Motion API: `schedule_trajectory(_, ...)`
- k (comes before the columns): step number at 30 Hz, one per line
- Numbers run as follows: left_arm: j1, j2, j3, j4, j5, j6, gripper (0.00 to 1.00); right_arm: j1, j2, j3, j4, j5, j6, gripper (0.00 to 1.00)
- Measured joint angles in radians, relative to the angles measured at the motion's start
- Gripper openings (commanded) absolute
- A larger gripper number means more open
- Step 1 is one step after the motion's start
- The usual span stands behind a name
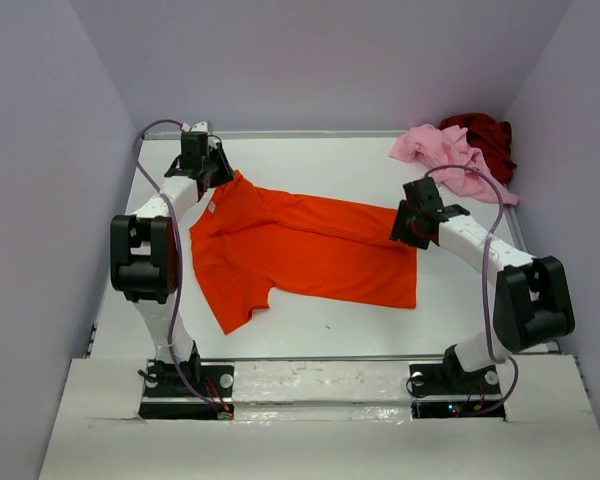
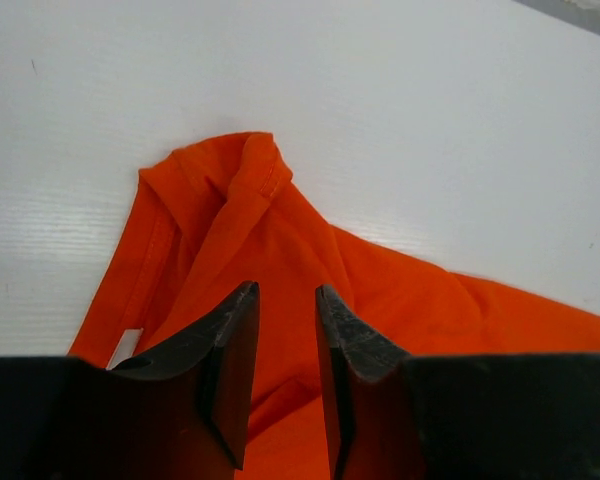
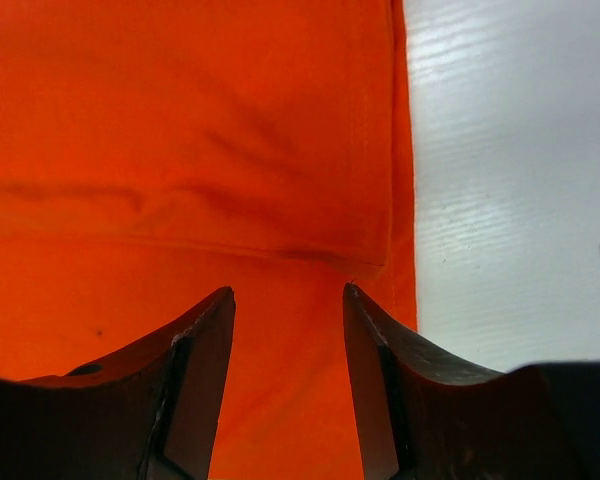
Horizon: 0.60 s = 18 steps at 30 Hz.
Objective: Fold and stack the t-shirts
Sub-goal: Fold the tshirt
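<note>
Since the orange t-shirt point(image 1: 310, 250) lies spread centrally, limp and light, pink t-shirt point(image 1: 435, 148) and dark red t-shirt point(image 1: 488, 135) heaped far right, take it by seams: left gripper point(image 2: 286, 288) over the collar point(image 2: 252, 160), right gripper point(image 3: 288, 290) over the hem corner point(image 3: 380, 200), both part-open, seemingly gripping nothing.

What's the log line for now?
orange t-shirt: spread out | left gripper: open, over left end | right gripper: open, over right edge
</note>
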State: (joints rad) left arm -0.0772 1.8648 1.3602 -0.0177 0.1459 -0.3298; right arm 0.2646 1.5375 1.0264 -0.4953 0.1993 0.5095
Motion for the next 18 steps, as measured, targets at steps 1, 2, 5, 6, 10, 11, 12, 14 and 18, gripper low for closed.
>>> schedule_trajectory(1,0.000,0.003,0.012,0.004,0.002,0.000,0.39,0.008,-0.015,-0.016,0.001,-0.006,0.002,0.53)
schedule_trajectory(2,0.000,0.005,0.023,0.011,0.005,-0.001,0.39,0.014,-0.035,-0.034,0.001,-0.012,0.004,0.54)
schedule_trajectory(5,0.000,0.007,0.043,0.024,0.012,-0.002,0.39,0.024,-0.079,-0.066,-0.013,-0.023,0.008,0.54)
schedule_trajectory(6,0.000,0.010,0.049,0.025,0.014,-0.002,0.39,0.025,-0.092,-0.066,-0.021,-0.026,0.008,0.54)
schedule_trajectory(10,-0.002,0.050,0.092,0.036,0.021,-0.002,0.39,0.025,-0.142,-0.053,-0.040,-0.026,0.007,0.56)
schedule_trajectory(11,-0.003,0.070,0.109,0.036,0.026,-0.003,0.39,0.025,-0.145,-0.045,-0.043,-0.024,0.006,0.56)
schedule_trajectory(12,-0.006,0.089,0.122,0.038,0.029,-0.005,0.39,0.025,-0.141,-0.026,-0.047,-0.023,0.004,0.56)
schedule_trajectory(14,-0.013,0.125,0.141,0.039,0.035,-0.006,0.39,0.025,-0.106,0.021,-0.048,-0.021,0.003,0.55)
schedule_trajectory(18,-0.035,0.184,0.152,0.037,0.045,-0.010,0.39,0.025,0.002,0.090,-0.019,-0.019,0.003,0.55)
